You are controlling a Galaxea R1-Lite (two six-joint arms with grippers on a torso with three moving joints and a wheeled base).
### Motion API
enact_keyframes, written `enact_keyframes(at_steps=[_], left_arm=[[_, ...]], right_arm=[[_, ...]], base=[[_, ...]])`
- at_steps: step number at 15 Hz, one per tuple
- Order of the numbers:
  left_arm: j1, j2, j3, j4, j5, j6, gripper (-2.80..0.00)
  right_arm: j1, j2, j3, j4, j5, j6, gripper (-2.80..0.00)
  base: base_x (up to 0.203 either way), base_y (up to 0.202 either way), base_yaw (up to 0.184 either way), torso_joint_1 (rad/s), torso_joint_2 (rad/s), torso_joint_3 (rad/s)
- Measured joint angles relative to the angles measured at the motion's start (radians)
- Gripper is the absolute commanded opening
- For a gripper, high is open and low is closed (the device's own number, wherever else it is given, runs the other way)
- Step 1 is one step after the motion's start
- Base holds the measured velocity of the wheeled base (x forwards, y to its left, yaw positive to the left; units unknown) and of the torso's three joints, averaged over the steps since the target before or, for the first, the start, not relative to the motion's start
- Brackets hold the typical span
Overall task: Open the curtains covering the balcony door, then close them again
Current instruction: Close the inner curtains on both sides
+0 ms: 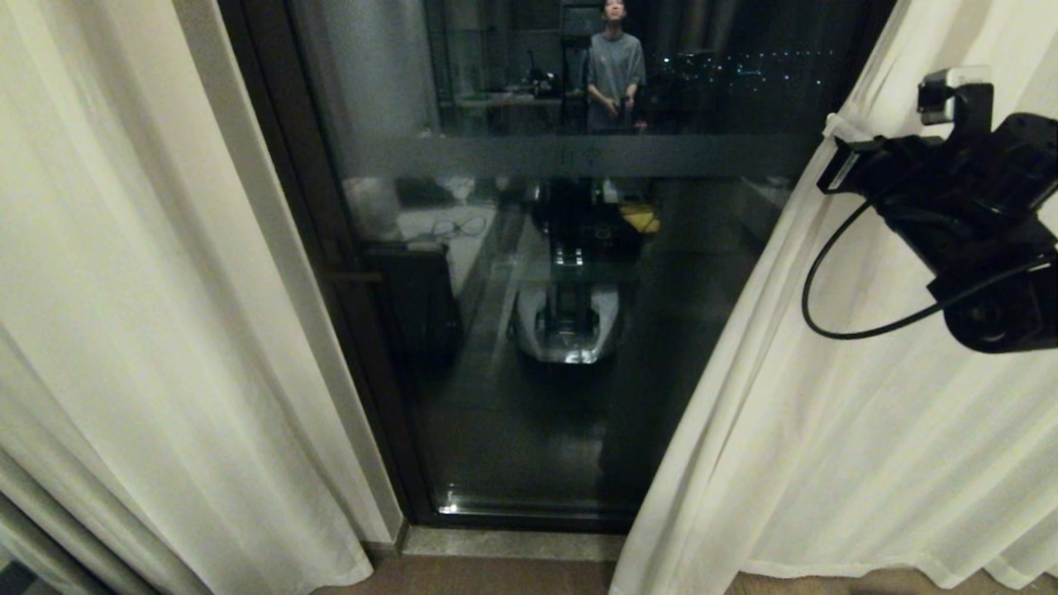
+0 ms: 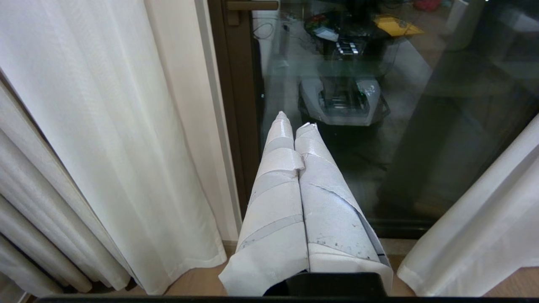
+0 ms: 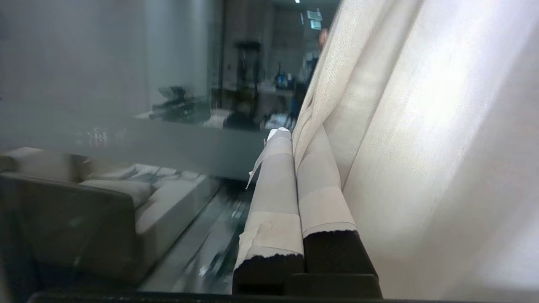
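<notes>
The curtains stand parted: the left curtain panel (image 1: 140, 330) hangs along the left side of the balcony door (image 1: 537, 330), and the right curtain panel (image 1: 868, 430) slants down across the door's right side, leaving a wide stretch of dark glass bare between them. The right claw (image 1: 835, 165) is raised at the inner edge of the right panel, level with the frosted band (image 1: 579, 155) on the glass, its black arm and a looping cable in front of the fabric. In the right wrist view the right claw (image 3: 294, 139) has its two taped fingers (image 3: 273, 185) pressed together, the edge of the right panel (image 3: 421, 147) pinched between their tips. The left wrist view shows what the head view does not: the left claw (image 2: 293, 122), also narrowed to shut with its white-wrapped fingers (image 2: 278, 198) side by side and empty, pointing toward the door's dark frame (image 2: 236, 126) low down, apart from both panels, with the left panel (image 2: 105, 147) on one side and the hem of the right panel (image 2: 476, 235) on the other above the wood floor (image 2: 198, 286). The glass reflects the robot's own base (image 1: 566, 322) and a person (image 1: 613, 70) standing behind.
</notes>
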Motion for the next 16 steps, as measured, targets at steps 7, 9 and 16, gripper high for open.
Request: enact_keyframes(at_steps=[7,9,16], left_arm=[[0.000,0.000,-0.001,0.000,0.000,0.000,-2.80],[0.000,0.000,0.000,0.000,0.000,0.000,-2.80],[0.000,0.000,0.000,0.000,0.000,0.000,-2.80]], right_arm=[[0.131,0.020,0.010,-0.035,-0.005,-0.054,-2.80],[0.175,0.024,0.011,-0.033,-0.005,-0.069,-2.80],[0.278,0.057,0.014,-0.070,-0.004,-0.100,-2.80]], base=[[0.000,0.000,0.000,0.000,0.00,0.000],[0.000,0.000,0.000,0.000,0.00,0.000],[0.000,0.000,0.000,0.000,0.00,0.000]])
